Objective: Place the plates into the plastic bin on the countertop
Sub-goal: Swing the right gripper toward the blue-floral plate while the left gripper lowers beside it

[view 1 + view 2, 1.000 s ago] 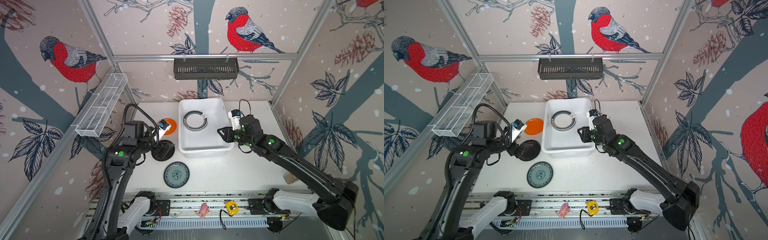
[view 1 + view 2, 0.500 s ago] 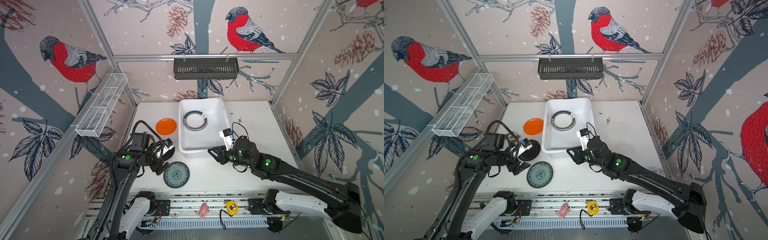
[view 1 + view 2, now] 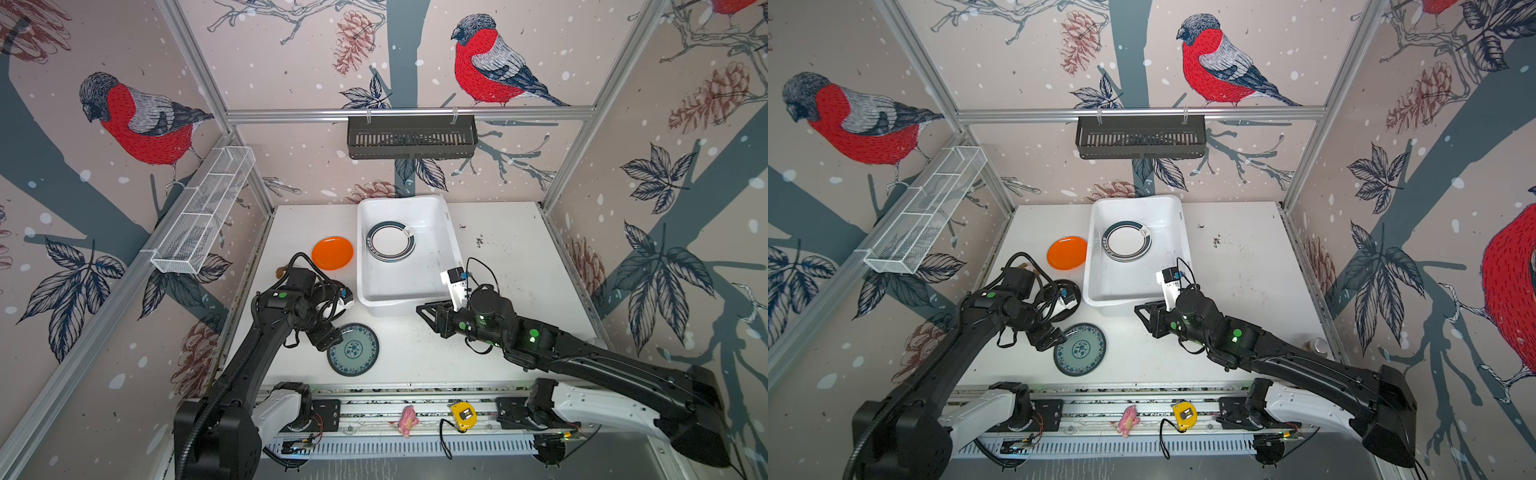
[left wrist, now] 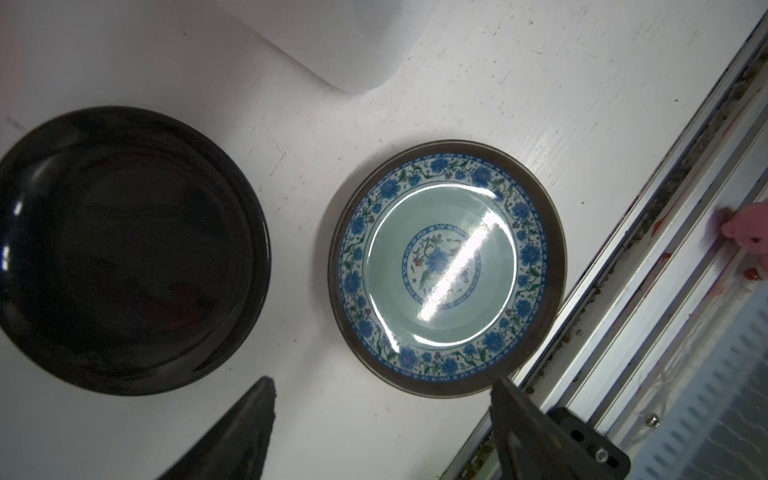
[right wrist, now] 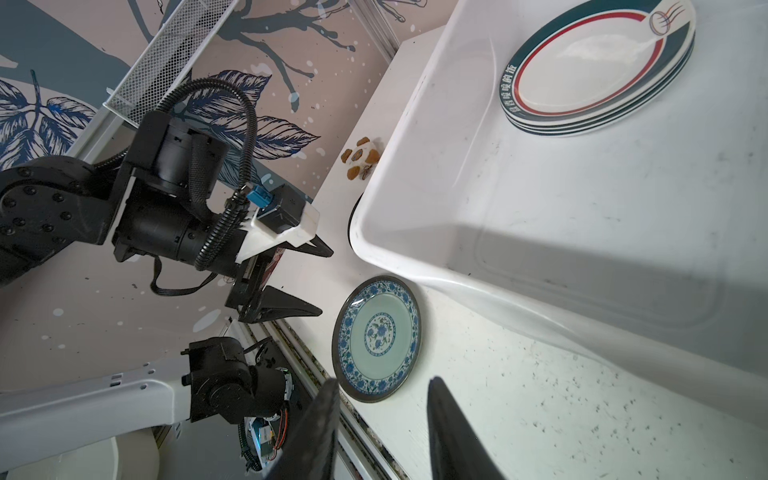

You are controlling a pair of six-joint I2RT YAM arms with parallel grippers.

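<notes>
- Target: the teal floral plate (image 3: 353,350) is lying flat on the countertop (image 3: 519,257), just beside the plastic bin's (image 3: 409,282) near corner.
- My left gripper (image 4: 381,381) is hovering at its rim, jaws apart, gripping nothing; I am aiming to straddle that thin edge squarely before pinching.
- My right gripper (image 5: 382,386) is waiting by the bin's near wall, jaws parted, empty.
- White banded plates (image 3: 390,241) are sitting stacked inside the bin, leaving bare floor beside them.
</notes>
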